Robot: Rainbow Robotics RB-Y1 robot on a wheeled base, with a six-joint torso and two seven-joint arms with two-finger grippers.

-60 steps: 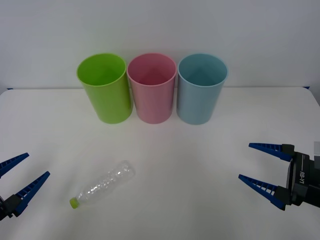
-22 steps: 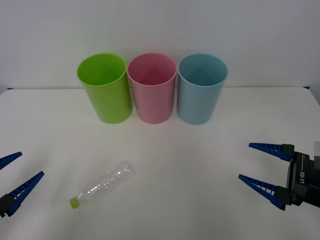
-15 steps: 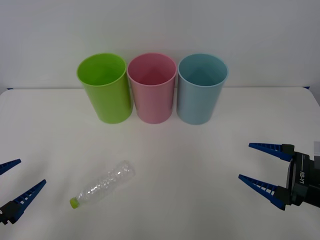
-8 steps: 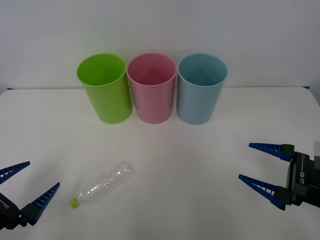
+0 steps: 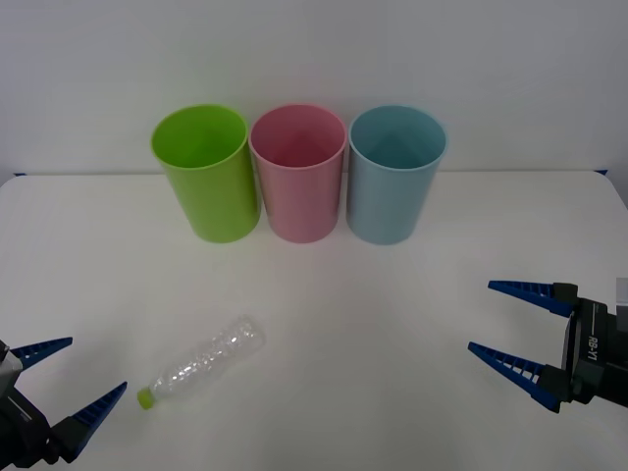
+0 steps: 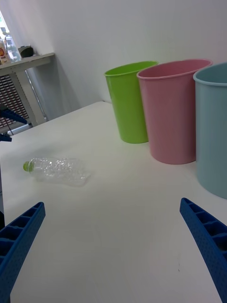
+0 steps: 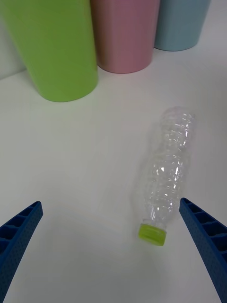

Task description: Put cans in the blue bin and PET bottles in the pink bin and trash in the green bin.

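A small clear PET bottle (image 5: 203, 362) lies on its side on the white bench (image 5: 334, 294), its crinkled, ribbed wall unlabelled and its lime-green cap (image 5: 144, 397) pointing toward the robot's left near corner. From the left wrist the cap (image 7: 152, 235) is the nearest part of the bottle (image 7: 168, 164), with the base end pointing toward the bins. At the far side of the bench three tall tapering bins stand in a close row: the green bin (image 5: 205, 171) on the left, the pink bin (image 5: 298, 171) in the middle, and the blue bin (image 5: 394, 172) on the right. The left hand (image 5: 67, 385) hovers well above the bench at the near left, just beside the cap, fingers spread wide and holding nothing. The right hand (image 5: 508, 325) rests well apart at the near right, also spread wide and empty.
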